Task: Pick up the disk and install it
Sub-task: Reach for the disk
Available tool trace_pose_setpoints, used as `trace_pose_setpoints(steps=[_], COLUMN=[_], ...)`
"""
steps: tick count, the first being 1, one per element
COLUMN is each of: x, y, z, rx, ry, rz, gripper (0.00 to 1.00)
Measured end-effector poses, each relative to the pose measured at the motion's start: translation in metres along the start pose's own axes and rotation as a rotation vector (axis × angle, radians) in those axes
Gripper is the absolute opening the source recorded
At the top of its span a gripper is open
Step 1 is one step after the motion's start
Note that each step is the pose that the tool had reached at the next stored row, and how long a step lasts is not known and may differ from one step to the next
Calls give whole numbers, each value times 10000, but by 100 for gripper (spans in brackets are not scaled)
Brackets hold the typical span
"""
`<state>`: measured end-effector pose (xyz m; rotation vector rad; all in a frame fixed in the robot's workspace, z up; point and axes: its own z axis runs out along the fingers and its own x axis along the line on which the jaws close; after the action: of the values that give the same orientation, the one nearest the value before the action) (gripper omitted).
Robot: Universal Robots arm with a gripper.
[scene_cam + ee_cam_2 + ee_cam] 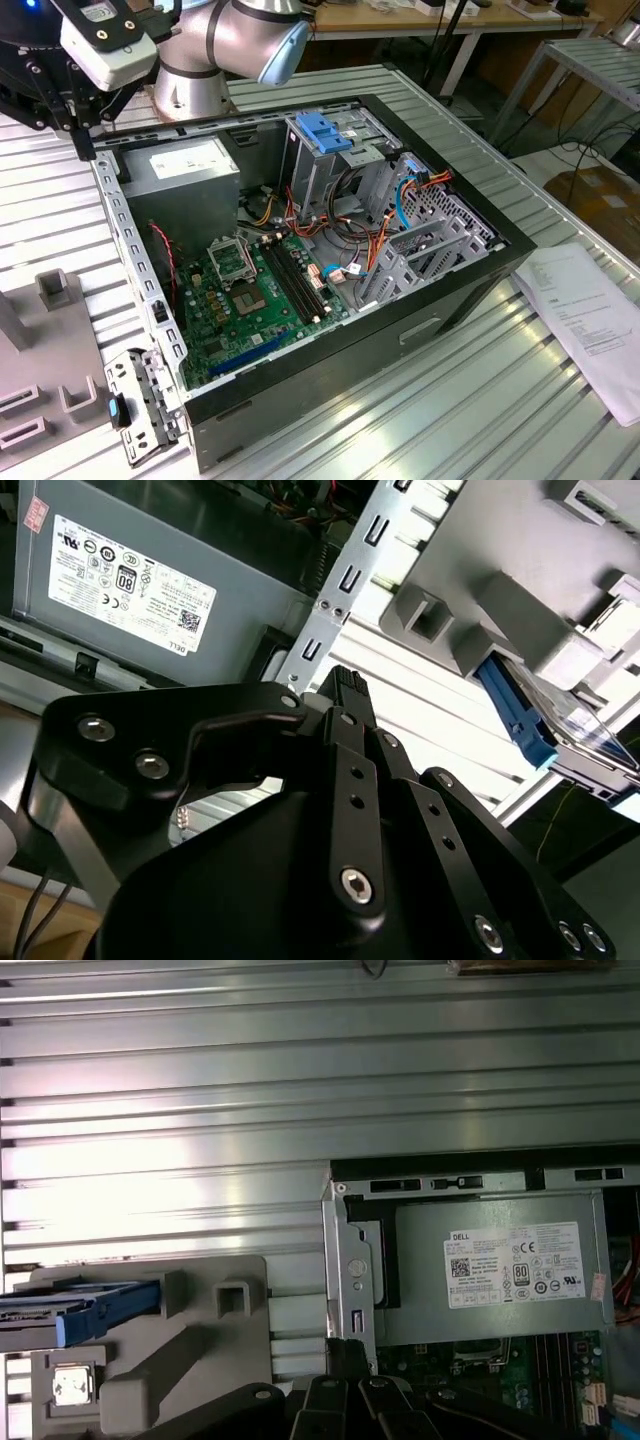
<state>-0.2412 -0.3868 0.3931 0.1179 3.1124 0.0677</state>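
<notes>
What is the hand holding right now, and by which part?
Nothing. The hand is shut and empty near the corner of the case; the disk lies in the grey fixture, apart from it.

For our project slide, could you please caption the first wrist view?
Gripper beside the open computer case's power supply, with the blue-framed disk resting in a grey holder outside the case.
</notes>
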Motion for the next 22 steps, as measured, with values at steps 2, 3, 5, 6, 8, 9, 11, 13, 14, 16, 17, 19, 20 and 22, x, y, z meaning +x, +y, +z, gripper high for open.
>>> trace_pose_setpoints(steps=[2,3,5,6,8,9,11,13,14,16,17,19,20,22], x=[30,39,64,84,122,145,184,226,239,277,296,328,350,405], y=[1,2,3,5,8,10,16,28,32,42,47,50,50,50], z=[-1,-1,-1,-2,-3,-3,-3,-4,-3,-4,-3,-4,-5,-5], rx=[0,1,0,1,1,0,1,1,0,1,0,1,1,0], ry=[0,1,0,1,1,1,1,1,0,1,0,1,1,0], rz=[0,0,1,0,1,0,0,0,1,1,0,1,0,-1], gripper=[11,11,11,11,11,11,11,11,11,11,11,11,11,11])
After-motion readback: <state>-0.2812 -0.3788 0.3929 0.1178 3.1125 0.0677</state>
